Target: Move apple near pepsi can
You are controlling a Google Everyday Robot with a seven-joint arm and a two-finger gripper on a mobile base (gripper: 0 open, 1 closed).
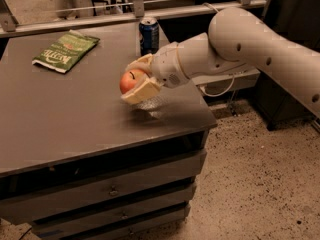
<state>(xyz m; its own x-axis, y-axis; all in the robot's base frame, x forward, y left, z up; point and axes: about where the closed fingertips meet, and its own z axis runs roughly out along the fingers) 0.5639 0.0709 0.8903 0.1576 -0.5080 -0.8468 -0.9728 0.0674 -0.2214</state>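
Note:
The red-orange apple (130,80) with a dark stem sits between the cream fingers of my gripper (136,79), which is shut on it and holds it a little above the grey cabinet top (75,114). The white arm (250,49) reaches in from the right. The dark blue pepsi can (148,35) stands upright at the back edge of the top, a short way behind and slightly right of the apple.
A flat green chip bag (65,51) lies at the back left of the top. A metal rail (90,20) runs behind the cabinet. The top's right edge (205,116) drops to a speckled floor. Drawers are below the front edge.

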